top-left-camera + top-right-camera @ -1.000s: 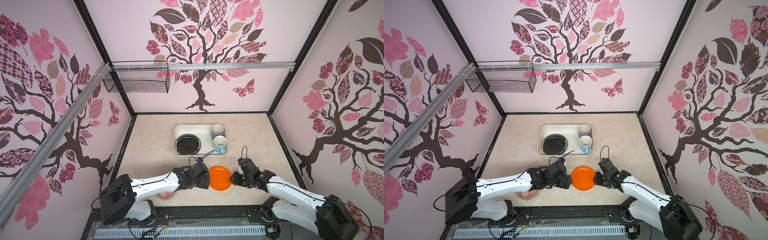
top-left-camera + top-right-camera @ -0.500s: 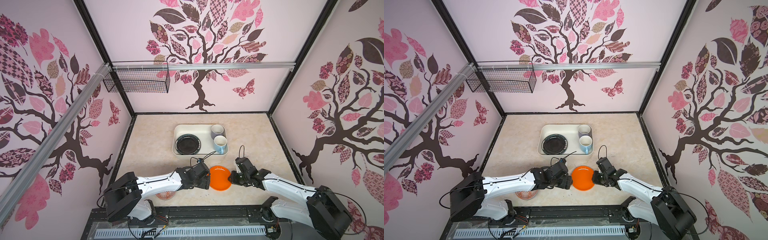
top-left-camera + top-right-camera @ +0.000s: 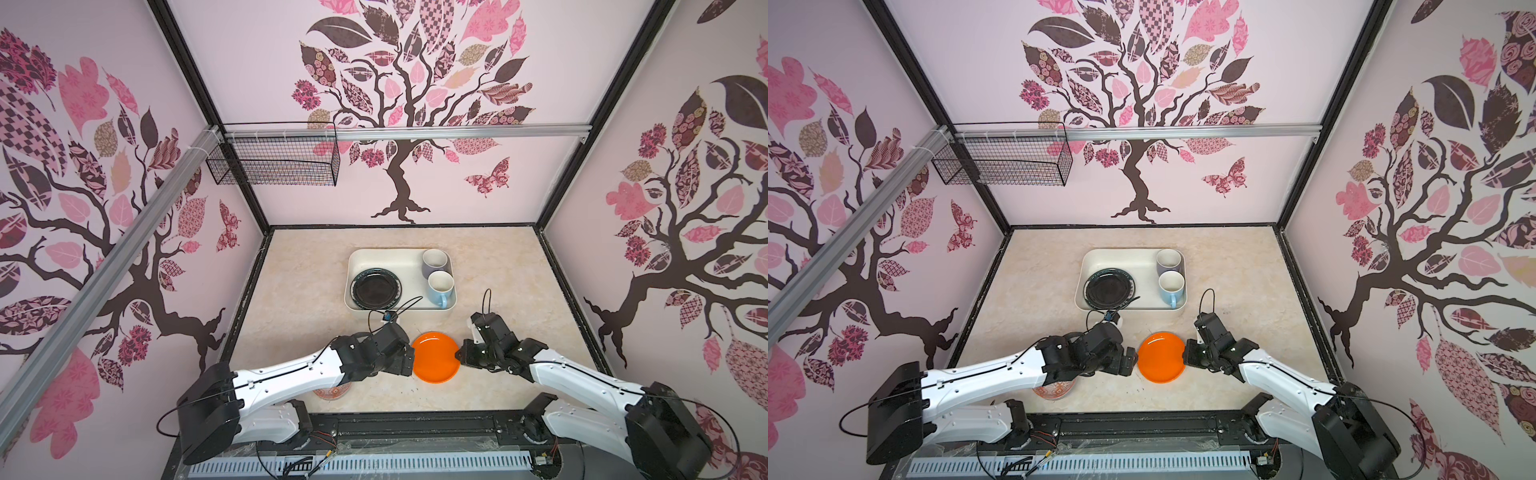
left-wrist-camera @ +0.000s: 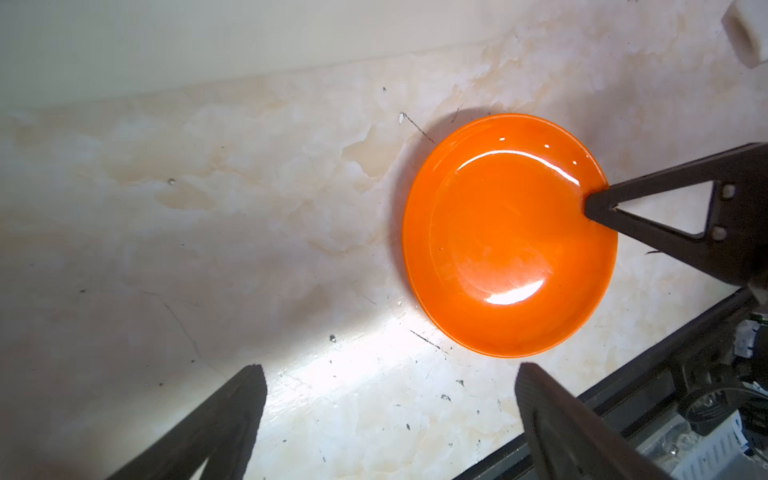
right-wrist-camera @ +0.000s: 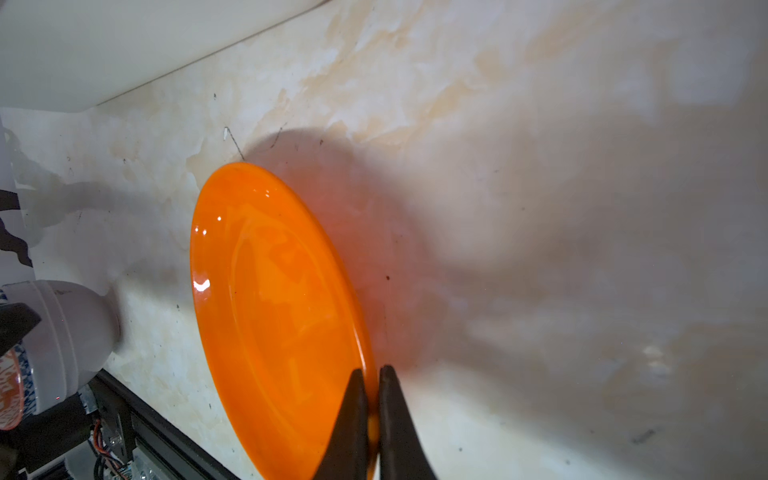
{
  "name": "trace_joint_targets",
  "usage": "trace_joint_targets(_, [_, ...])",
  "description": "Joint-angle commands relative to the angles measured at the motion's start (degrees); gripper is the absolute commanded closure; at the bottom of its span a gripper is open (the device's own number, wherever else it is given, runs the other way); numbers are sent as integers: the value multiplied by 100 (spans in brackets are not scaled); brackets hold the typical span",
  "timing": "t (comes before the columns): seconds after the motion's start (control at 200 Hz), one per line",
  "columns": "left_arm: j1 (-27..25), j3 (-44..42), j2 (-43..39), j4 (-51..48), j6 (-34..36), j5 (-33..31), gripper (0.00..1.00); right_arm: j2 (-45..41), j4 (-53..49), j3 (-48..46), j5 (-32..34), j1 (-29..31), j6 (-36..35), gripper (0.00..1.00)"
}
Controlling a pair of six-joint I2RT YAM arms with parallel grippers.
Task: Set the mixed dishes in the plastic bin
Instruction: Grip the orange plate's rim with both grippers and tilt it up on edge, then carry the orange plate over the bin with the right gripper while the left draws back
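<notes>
Nearest the front edge of the counter [image 3: 291, 332], the orange-patterned bowl [image 3: 332, 391] sits half hidden under the left forearm [image 3: 291, 372]; only the right wrist view shows its pale side. Both arms reach low and inward from the front corners, wrists bent toward each other, with the orange plate [image 3: 435, 362] between them. The left pincer [image 4: 388, 374] stands spread wide, bare counter between its fingers, just beside the plate and holding nothing. The right pincer [image 5: 372, 376] is closed on the plate's rim, the thin edge nipped between its fingers. The wrist views show that nip, while in both top views it is too small to make out. Since a second ago the right pincer has drawn shut and edged in toward the plate, which lies about where it was. Farther back, the cream bin [image 3: 399, 253] holds a teal-rimmed dark plate [image 3: 376, 289], the lavender mug [image 3: 435, 262] and the light-blue mug [image 3: 440, 286]. The black wire basket [image 3: 274, 164] hangs from the rail on the back wall.
</notes>
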Motion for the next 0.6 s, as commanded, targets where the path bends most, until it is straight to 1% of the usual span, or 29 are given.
trace_joint_targets(0.0, [69, 239, -459, -639, 127, -379, 2, -359, -651, 427, 28, 19, -68, 100])
trace_joint_targets(0.12, [375, 256, -980, -1011, 234, -374, 2, -545, -902, 798, -82, 23, -78, 100])
trace_joint_targets(0.285, [907, 244, -1695, -1514, 441, -425, 2, -389, -1201, 1478, 54, 100, -268, 100])
trace_joint_targets(0.41, [1129, 244, -2070, -1768, 501, -474, 2, 29, -1222, 2036, 58, 146, -440, 100])
trace_joint_targets(0.595, [1177, 183, -2357, -1948, 482, -625, 2, 886, -1047, 2897, 46, 171, -674, 100])
